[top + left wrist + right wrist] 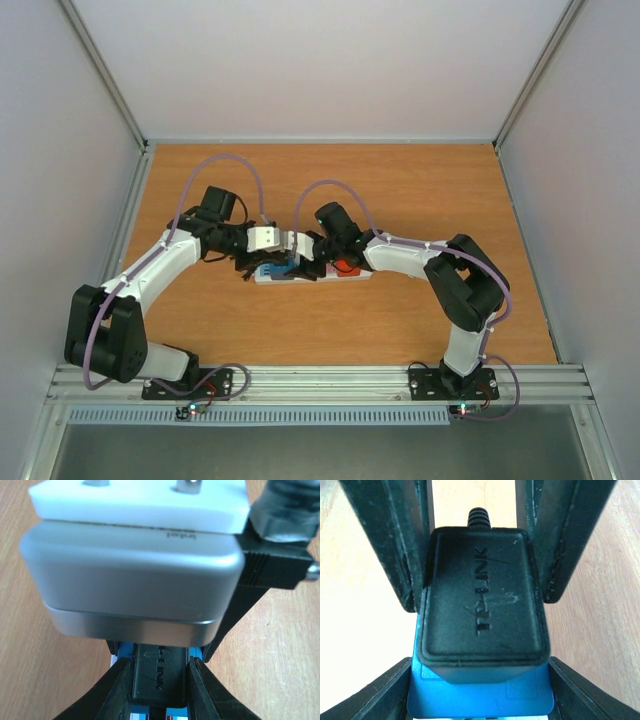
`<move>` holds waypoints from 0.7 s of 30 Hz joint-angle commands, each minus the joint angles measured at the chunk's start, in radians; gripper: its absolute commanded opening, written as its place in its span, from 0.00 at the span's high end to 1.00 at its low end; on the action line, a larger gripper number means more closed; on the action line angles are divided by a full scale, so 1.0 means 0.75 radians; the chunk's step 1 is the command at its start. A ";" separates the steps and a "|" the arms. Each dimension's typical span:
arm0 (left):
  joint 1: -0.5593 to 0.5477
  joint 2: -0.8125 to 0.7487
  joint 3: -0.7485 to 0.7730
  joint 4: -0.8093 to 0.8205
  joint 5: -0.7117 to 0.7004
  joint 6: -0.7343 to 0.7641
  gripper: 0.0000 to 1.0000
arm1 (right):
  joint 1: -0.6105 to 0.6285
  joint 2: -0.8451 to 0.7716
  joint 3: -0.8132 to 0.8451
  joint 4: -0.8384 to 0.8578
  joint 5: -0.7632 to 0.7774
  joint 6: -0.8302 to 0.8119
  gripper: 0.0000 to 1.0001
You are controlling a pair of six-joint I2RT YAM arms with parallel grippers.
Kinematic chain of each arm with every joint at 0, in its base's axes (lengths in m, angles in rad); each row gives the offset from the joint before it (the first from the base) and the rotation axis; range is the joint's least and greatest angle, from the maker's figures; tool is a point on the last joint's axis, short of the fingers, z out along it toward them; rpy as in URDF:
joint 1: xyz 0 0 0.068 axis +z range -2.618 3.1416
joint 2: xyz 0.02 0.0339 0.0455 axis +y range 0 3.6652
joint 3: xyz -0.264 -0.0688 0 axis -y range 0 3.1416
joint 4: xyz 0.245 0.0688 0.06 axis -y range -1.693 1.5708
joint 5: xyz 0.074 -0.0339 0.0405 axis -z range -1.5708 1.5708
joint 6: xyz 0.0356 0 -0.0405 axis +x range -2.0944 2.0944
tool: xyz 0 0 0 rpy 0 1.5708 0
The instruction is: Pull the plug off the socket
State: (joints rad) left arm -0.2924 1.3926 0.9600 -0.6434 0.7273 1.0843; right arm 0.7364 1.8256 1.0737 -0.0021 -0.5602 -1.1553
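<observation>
The socket is a white power strip lying mid-table, with a blue outlet face. A black plug marked TP-LINK sits on that blue face and also shows in the left wrist view. My left gripper is shut on the plug, one finger pressed on each side; in the top view it comes from the left. My right gripper faces it from the right, its fingers against both edges of the strip below the plug. The plug's pins are hidden.
The right arm's silver wrist camera fills the upper left wrist view, very close to the left gripper. The wooden table has white walls on three sides and an aluminium rail at the near edge.
</observation>
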 commanded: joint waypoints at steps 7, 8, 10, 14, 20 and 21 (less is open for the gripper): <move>-0.002 -0.006 0.092 0.019 0.220 -0.174 0.87 | -0.001 0.006 -0.047 -0.042 0.066 -0.076 0.77; -0.002 -0.012 0.091 0.015 0.219 -0.174 0.88 | 0.000 0.006 -0.047 -0.041 0.066 -0.074 0.77; -0.001 -0.039 0.072 0.018 0.211 -0.140 0.88 | 0.000 0.009 -0.040 -0.044 0.068 -0.064 0.77; -0.002 -0.108 0.005 0.067 0.153 -0.075 0.88 | -0.001 0.015 -0.031 -0.044 0.064 -0.040 0.77; -0.001 -0.149 -0.036 0.061 0.089 0.021 0.88 | -0.001 0.020 -0.031 -0.046 0.066 -0.048 0.78; -0.002 -0.167 -0.049 0.086 0.080 0.021 0.88 | 0.000 0.020 -0.031 -0.048 0.068 -0.048 0.78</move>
State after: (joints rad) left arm -0.2916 1.3273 0.9466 -0.6434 0.7528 1.0492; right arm 0.7403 1.8256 1.0683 -0.0082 -0.5621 -1.1694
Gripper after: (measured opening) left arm 0.277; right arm 0.649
